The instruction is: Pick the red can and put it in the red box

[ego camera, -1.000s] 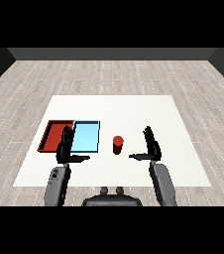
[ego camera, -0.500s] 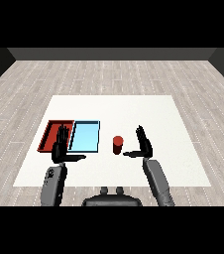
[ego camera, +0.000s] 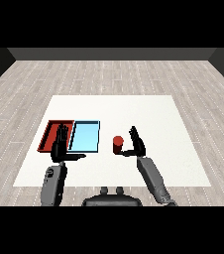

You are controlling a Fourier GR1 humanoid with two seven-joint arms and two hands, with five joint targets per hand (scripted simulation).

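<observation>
Nothing's been picked up yet — the small red cylindrical can (ego camera: 117,144) is stood upright on the white surface (ego camera: 148,111), toward its near edge, just beside the right robot hand (ego camera: 137,145), whose fingers are spread wide. The shallow red tray (ego camera: 48,135) by the left edge is yet to be reached — the left robot hand (ego camera: 61,145) is held flat over it.

The red can (ego camera: 118,144) stands upright on the white surface (ego camera: 148,114), right of the blue tray. The red tray (ego camera: 51,134) lies flat, farthest left.

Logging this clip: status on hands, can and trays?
Right hand open beside red can, not gripping. Left hand open over red tray. Can upright, right of blue tray.
</observation>
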